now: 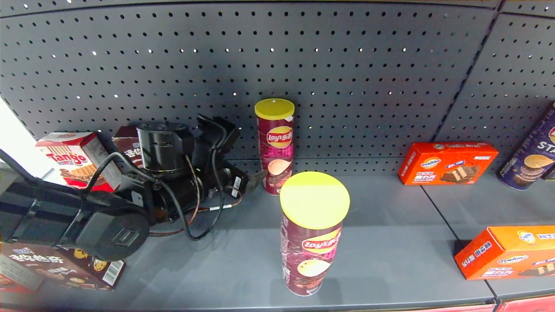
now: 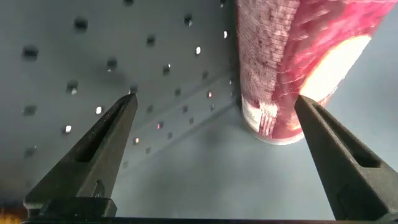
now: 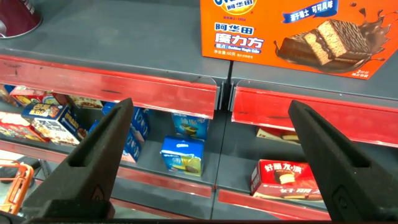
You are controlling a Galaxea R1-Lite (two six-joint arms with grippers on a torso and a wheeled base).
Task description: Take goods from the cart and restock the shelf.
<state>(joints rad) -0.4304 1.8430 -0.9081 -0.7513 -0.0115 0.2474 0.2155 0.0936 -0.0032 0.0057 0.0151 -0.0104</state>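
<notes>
Shelf (image 1: 390, 242): grey metal board seen from above, backed by a dark perforated panel (image 1: 347, 65); red price strip (image 3: 112, 78) along the front edge.
Rear chip can (image 1: 274, 145): maroon with a yellow lid, upright at the back of the shelf, close to the perforated panel.
Front chip can (image 1: 313, 234): same kind, upright near the front edge, roughly in line with the rear chip can and well apart from it.
Left-side clutter: red-and-white wafer box (image 1: 76, 159) and brown box (image 1: 128, 147) at the back, partly hidden by the arm; brown cookie box (image 1: 60, 266) flat at the front corner, under the arm's elbow.
Right-side clutter: back orange box (image 1: 447, 163) near the panel, front orange box (image 1: 507, 252) by the edge, dark blue can (image 1: 531, 156) at the far side; all well apart from both chip cans.
Lower level: blue snack box (image 3: 183, 155) and red box (image 3: 280, 179) beneath the price strip.
Left arm (image 1: 164, 173): stretched low over the shelf from the left, wrist about level, pointing toward the foot of the rear chip can.
Left jaws: spread wide, pinching nothing; tips just beside the lower part of the rear chip can, nearer to one finger (image 2: 336, 162); cannot tell whether touching.
Right jaws: spread wide, empty, in front of the shelf edge, below the front orange box, facing the price strip and the lower level.
</notes>
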